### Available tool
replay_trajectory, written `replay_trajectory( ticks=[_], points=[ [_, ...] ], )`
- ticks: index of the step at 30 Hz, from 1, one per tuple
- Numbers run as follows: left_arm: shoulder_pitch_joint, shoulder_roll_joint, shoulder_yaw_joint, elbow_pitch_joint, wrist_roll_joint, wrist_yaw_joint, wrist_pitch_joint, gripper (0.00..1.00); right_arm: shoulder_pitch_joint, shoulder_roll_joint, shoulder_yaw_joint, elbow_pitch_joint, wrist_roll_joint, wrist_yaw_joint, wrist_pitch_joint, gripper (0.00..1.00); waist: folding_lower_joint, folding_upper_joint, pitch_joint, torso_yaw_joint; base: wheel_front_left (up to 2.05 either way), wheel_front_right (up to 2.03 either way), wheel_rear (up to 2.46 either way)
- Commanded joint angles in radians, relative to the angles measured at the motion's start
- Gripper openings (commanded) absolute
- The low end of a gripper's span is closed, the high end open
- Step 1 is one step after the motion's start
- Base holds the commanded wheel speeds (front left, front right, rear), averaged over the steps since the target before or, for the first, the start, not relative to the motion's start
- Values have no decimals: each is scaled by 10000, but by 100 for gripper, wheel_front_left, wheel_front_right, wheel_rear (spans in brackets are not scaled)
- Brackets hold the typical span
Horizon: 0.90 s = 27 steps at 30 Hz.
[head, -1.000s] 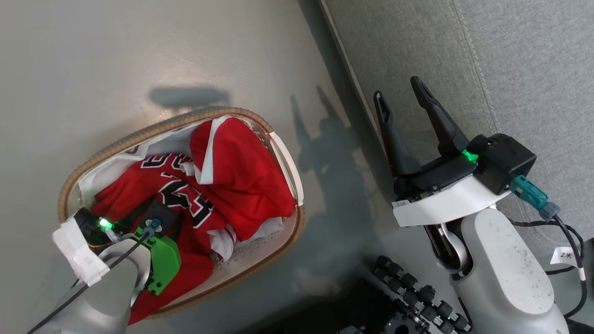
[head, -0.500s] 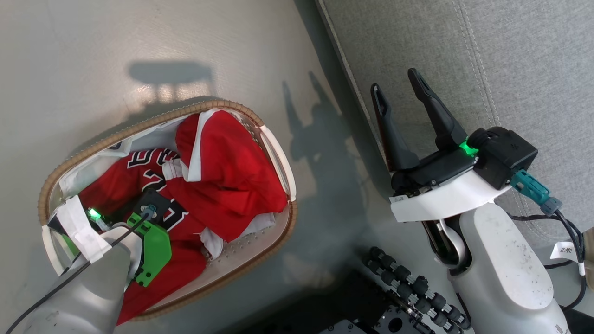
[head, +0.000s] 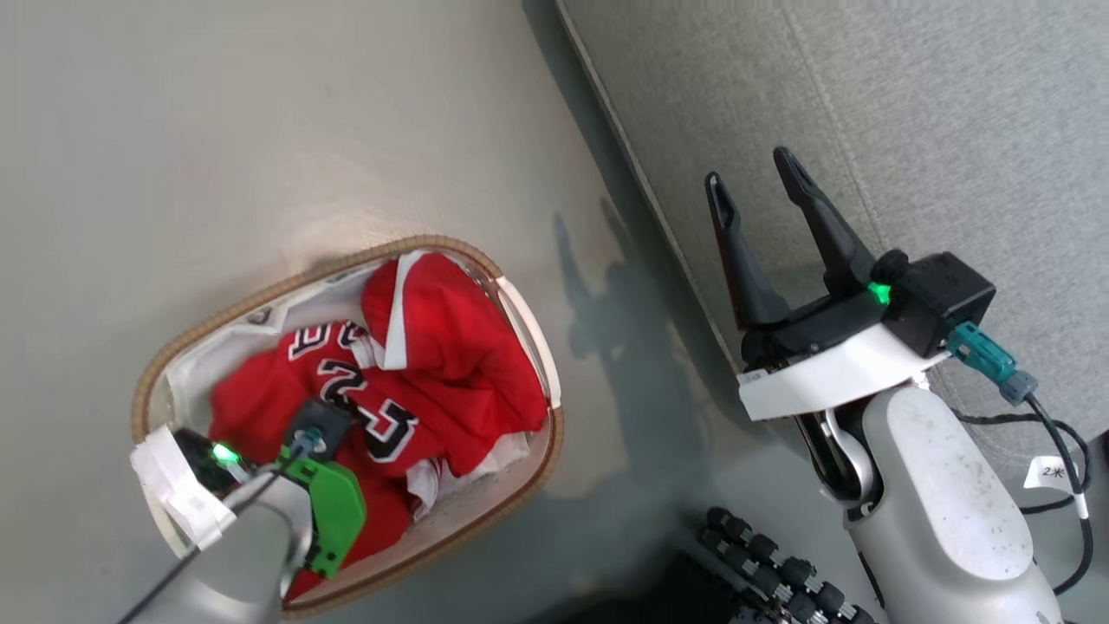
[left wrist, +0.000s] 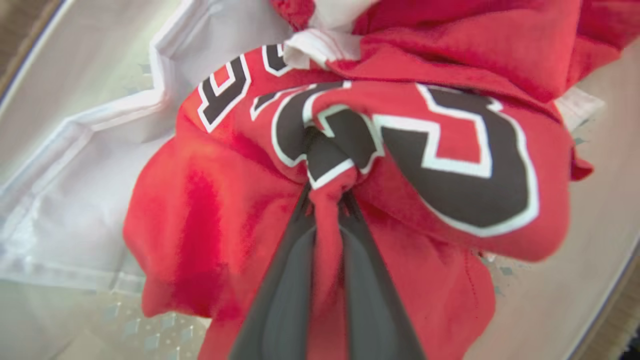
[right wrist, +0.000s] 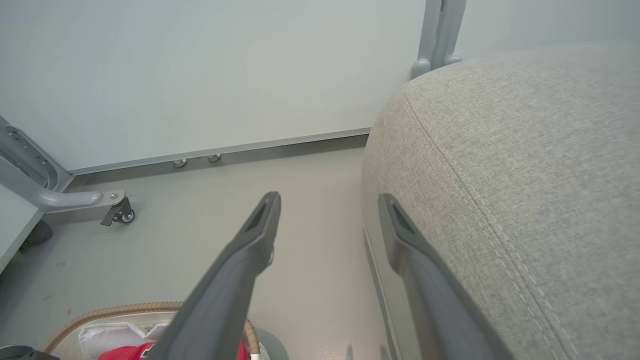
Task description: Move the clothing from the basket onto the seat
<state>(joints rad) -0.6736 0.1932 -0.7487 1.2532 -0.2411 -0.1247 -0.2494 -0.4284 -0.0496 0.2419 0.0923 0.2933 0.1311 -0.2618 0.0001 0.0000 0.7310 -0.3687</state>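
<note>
Two pieces of red clothing (head: 450,364) lie heaped in the basket (head: 520,490), none of it on the seat (head: 866,104) yet. The left gripper (left wrist: 327,200) is pressed together on a narrow fold of the clothing, right at the edge of the black number (left wrist: 465,170), and the cloth bunches around its fingers (left wrist: 285,280).

The pinch looks thin. The fold may slide out once the weight of the hanging cloth comes on it, dropping the piece back into the basket or onto the floor (head: 260,130) between basket and seat.

The two pieces overlap, one lying to the far right across the other, so lifting one may drag the other over the rim and spill it.

The white liner (left wrist: 75,200) sits just left of the pinch, touching the red cloth. Whether any of it is caught in the fold I cannot tell. If it is, the basket could tip or come along.

The right gripper (head: 747,166) hangs spread and empty over the near edge of the seat, at the right, well apart from the basket. A long trailing piece swung across could snag on it.
</note>
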Motion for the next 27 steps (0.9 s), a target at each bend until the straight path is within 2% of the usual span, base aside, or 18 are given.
replay_trajectory(
  ticks=[1,5,10,20,27],
  points=[
    [284,-134,57,-101,-115,-57,-95,0,253,-33,-61,127,-120,-6,-48,100,-1,0,-1138,343,0,0,0],
    [872,-436,325,-524,-528,-50,-180,0,563,-33,-256,412,-341,-6,-48,100,-1,0,-2109,696,0,0,0],
    [1899,-485,766,-1683,-907,-58,-160,0,1047,-34,-379,744,-574,-6,-48,100,-1,0,-3266,1163,0,0,0],
    [3733,-586,1678,-3782,-952,19,-151,0,2101,-36,-491,1296,-893,-6,-48,100,-1,0,-5220,2040,0,0,0],
    [4532,-748,2573,-5148,-729,29,-152,0,2730,-39,-602,1561,-1062,-6,-48,100,-1,0,-6060,2478,0,0,0]
  ],
)
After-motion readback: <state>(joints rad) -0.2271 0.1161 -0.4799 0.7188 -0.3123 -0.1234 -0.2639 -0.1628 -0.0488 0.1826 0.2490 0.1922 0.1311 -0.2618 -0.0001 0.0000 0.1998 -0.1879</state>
